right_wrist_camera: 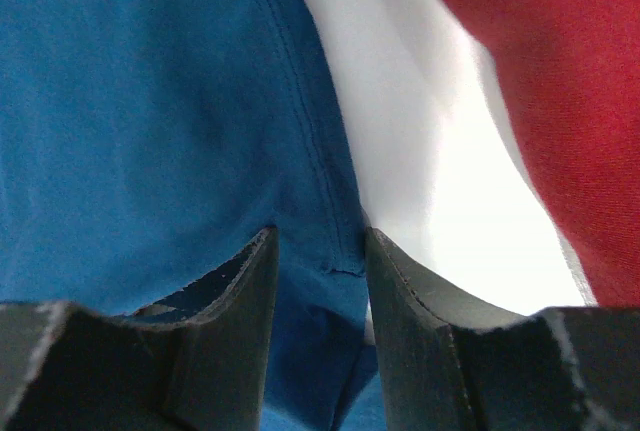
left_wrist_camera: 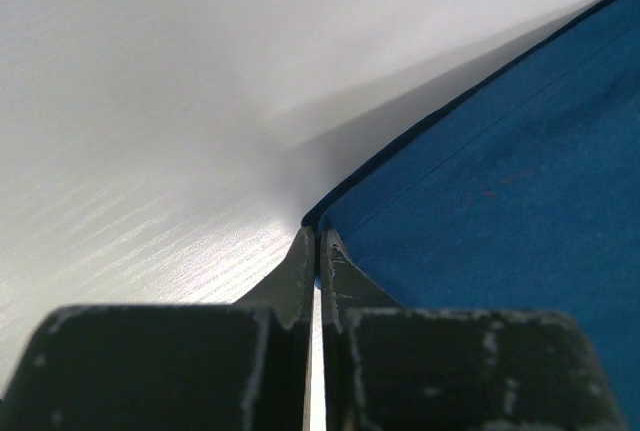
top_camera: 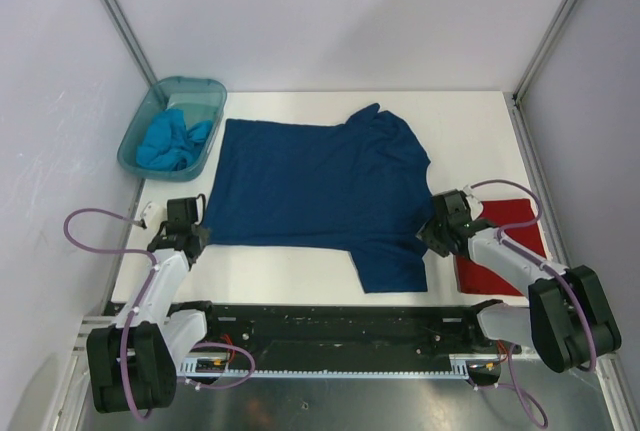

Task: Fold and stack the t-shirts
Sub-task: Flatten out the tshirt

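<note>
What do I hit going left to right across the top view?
teal tub → navy t-shirt → right gripper → red t-shirt

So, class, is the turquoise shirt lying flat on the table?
No, the turquoise shirt sits crumpled inside the teal tub.

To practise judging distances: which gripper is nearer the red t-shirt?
Right. The right gripper is at the navy t-shirt edge, a strip of table from the red t-shirt; the left gripper is at the navy t-shirt's opposite corner.
</note>
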Tool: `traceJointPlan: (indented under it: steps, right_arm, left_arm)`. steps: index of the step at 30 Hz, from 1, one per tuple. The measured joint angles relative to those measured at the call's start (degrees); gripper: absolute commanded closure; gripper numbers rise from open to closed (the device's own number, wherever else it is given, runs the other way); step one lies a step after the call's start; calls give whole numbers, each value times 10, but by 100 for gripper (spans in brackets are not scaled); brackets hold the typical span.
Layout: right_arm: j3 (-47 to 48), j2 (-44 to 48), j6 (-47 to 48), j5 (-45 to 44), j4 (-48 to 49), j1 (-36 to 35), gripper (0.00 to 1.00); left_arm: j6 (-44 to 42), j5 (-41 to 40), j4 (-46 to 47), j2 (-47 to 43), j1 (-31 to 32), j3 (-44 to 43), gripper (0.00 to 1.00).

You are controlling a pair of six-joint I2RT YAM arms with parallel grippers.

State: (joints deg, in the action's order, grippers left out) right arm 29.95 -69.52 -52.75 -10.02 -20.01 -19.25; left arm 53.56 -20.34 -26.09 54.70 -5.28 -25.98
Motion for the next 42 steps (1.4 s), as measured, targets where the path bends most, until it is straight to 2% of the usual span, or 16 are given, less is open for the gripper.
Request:
traceJointPlan:
  steps: [11,20,22,24,26,28,34,39,42]
  right_arm:
    - [-12,35,5,2,-40,10,55]
    - [-14,15,5,14,-14,10,58]
    - [-7,-1,5,17,2,7,63]
    - [-3,-12,5,17,15,4,73]
    - [-3,-16,5,18,23,2,90]
    - [-3,-19,5,20,28,2,97]
    - [-8,4,10,36,4,14,100]
    - [14,121,33,46,-101,53,100]
    - [90,186,49,45,-160,71,100]
  left_arm:
    - [0,0,0,0,0,0,100]
    - [0,0,0,0,0,0,100]
    - [0,0,0,0,0,0,100]
    - [0,0,-1,0,0,0,100]
    - [0,1,-1,0,0,0,100]
    - [0,2,-1,0,0,0,100]
    - [-12,15,-3,-17,0,0,100]
    - [-53,48,-15,-50,0,-22,100]
    - [-87,77,-21,-84,0,-59,100]
